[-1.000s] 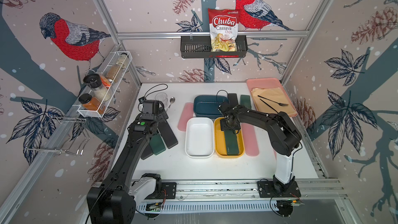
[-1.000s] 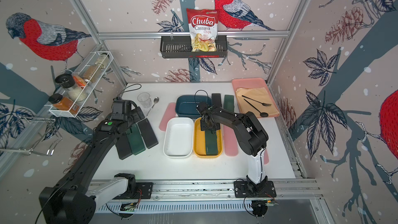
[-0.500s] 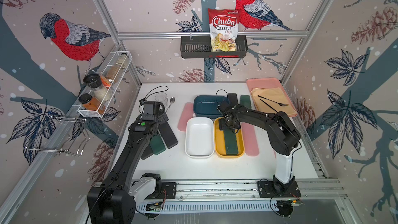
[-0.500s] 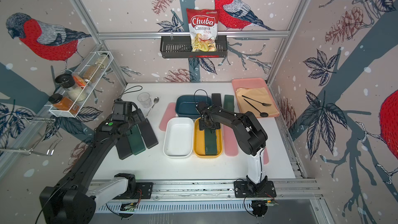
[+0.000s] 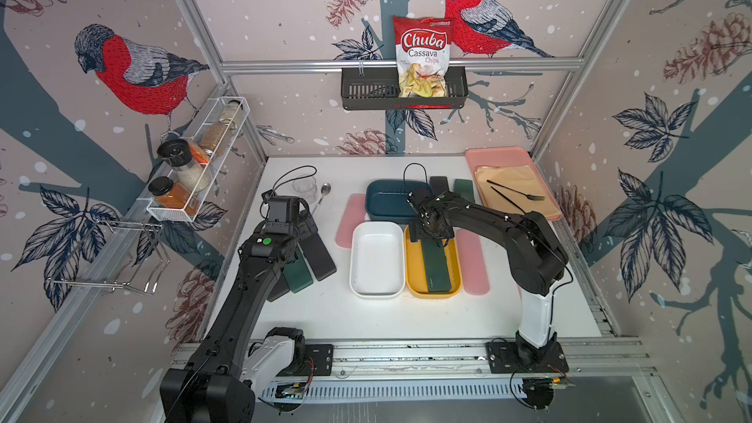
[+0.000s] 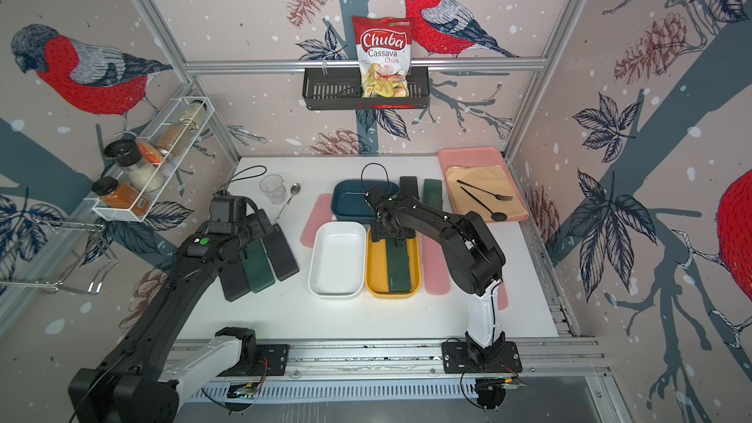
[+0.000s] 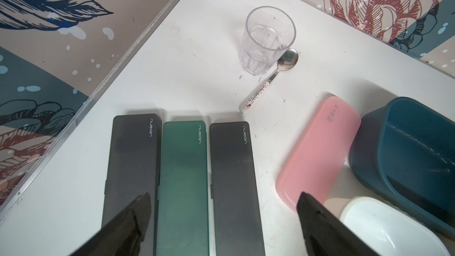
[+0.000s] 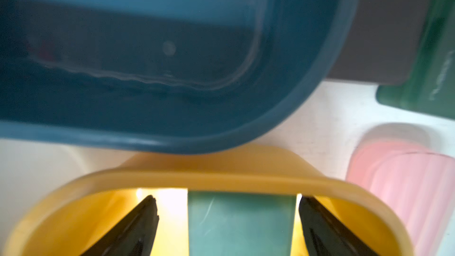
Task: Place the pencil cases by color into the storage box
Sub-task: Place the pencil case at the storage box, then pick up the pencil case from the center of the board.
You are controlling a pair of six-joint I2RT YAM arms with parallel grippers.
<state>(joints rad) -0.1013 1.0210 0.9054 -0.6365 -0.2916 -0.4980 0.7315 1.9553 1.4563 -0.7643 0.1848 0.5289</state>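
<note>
Two spread jaws of the right claw (image 8: pixel 226 198) flank the dark green case (image 8: pixel 241 225).

Three pink cases (image 5: pixel 472 262), three black cases (image 5: pixel 321 256), three green cases (image 5: pixel 436 266), three tubs (image 5: pixel 376 262), one tray (image 5: pixel 496 156).

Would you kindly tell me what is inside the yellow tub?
One dark green pencil case lies lengthwise in the yellow tub, with the open right gripper straddling its far end. The tub floor beneath the case is covered, so anything under it cannot be seen.
</note>
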